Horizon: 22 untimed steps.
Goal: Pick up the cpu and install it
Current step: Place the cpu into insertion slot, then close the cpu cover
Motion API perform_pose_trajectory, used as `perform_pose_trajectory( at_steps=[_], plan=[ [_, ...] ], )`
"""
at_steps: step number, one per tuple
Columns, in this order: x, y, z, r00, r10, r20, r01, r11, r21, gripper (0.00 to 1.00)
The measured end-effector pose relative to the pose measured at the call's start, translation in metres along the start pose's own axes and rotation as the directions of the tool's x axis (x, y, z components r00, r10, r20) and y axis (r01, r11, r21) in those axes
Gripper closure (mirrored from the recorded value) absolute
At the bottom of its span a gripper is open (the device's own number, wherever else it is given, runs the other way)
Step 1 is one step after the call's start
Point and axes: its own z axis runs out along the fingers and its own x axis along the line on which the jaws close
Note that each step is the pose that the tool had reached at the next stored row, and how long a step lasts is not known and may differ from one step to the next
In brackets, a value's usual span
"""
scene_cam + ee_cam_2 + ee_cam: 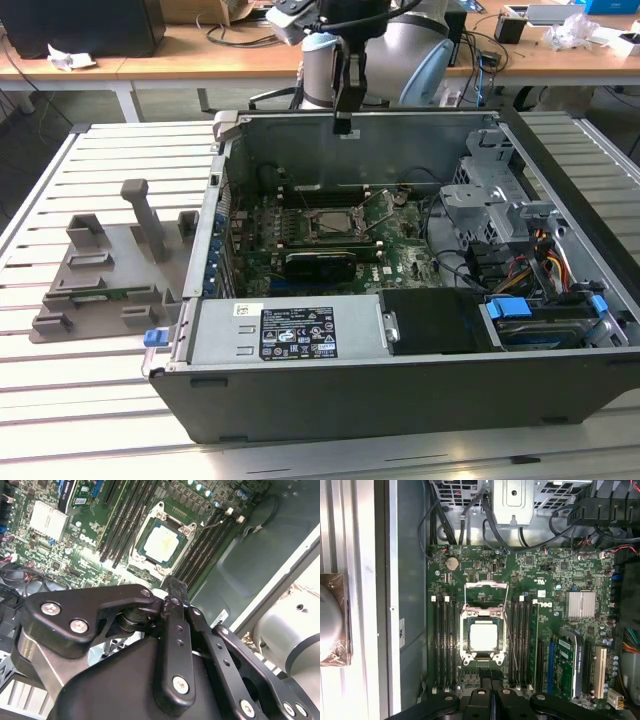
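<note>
The cpu [483, 636], a silver square with a thin green rim, lies flat in the socket frame [465, 630] on the motherboard inside the open computer case; it also shows in the second wrist view [162, 542] and in the exterior view [327, 226]. The socket's metal cover [484, 586] is flipped open beside it. My gripper [343, 126] hangs above the case's rear wall, well clear of the cpu, with its black fingers [175, 587] pressed together and nothing between them. In the first wrist view the gripper [492, 681] points at the board just off the socket.
Memory slots [445, 640] flank the socket on both sides. Drive cage and cables [500, 220] fill the case on the exterior view's right; a silver-grey power supply [435, 320] sits at the front. A grey fixture plate with posts [100, 270] lies on the slatted table to the left.
</note>
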Motion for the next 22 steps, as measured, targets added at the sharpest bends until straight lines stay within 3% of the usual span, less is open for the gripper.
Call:
perform_pose_trajectory(
  at_steps=[11, 21, 22],
  plan=[
    [-0.0009, -0.0011, -0.0251, 1.0000, 0.000, 0.0004, 0.000, 1.0000, 0.0004, 0.89],
    [-0.0010, -0.0012, -0.0262, 1.0000, 0.000, -0.0010, 0.000, 1.0000, 0.0005, 0.89],
    [-0.0009, 0.0040, -0.0265, 1.0000, 0.000, -0.0014, 0.000, 1.0000, 0.0006, 0.89]
  ],
)
